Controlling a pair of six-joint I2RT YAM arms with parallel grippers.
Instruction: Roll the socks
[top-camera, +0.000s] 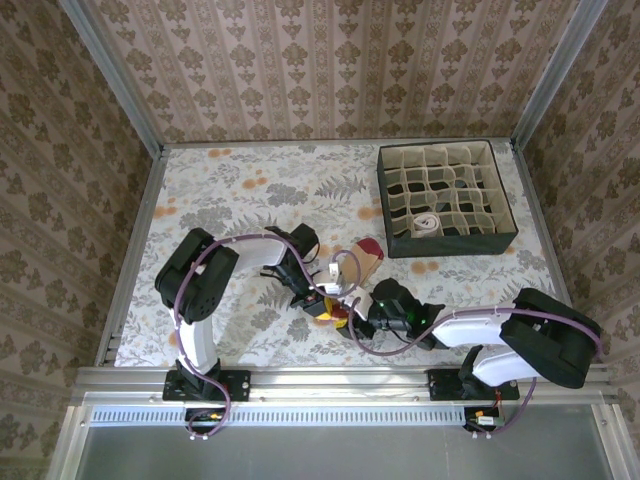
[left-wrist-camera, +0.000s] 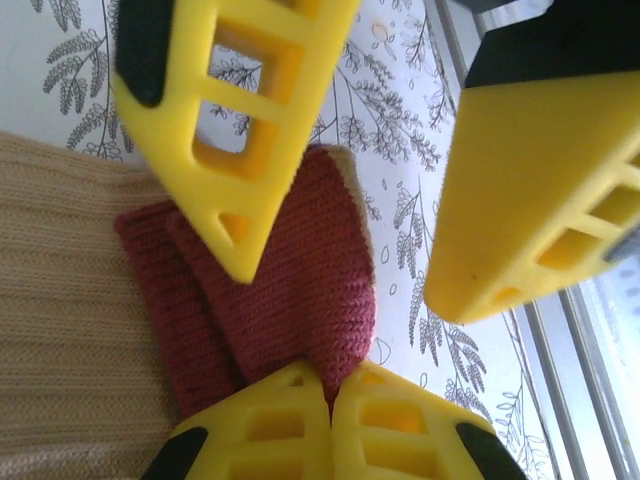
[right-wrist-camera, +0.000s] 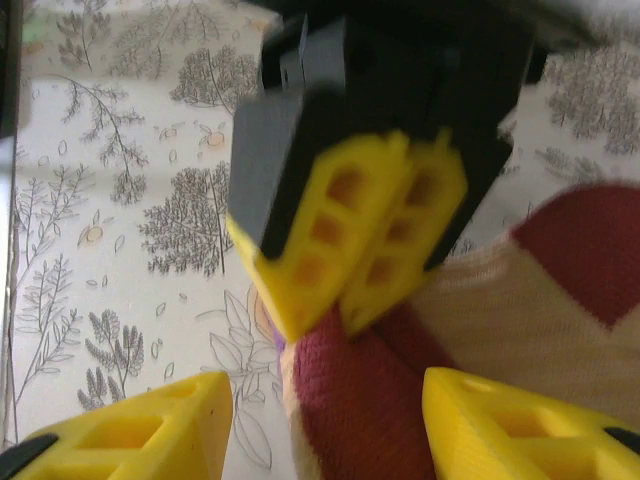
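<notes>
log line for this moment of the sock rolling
left gripper shut on maroon end of tan sock | right gripper open around same end | organizer box: one rolled sock inside

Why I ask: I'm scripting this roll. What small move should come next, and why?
Probably close the right gripper on the tan sock at its maroon toe: that gripper's fingers stand open either side of it, while the left gripper pinches that toe.

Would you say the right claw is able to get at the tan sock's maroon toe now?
Probably yes: the right claw is open astride the maroon toe of the tan sock, though the left claw, shut on it, crowds the spot.
</notes>
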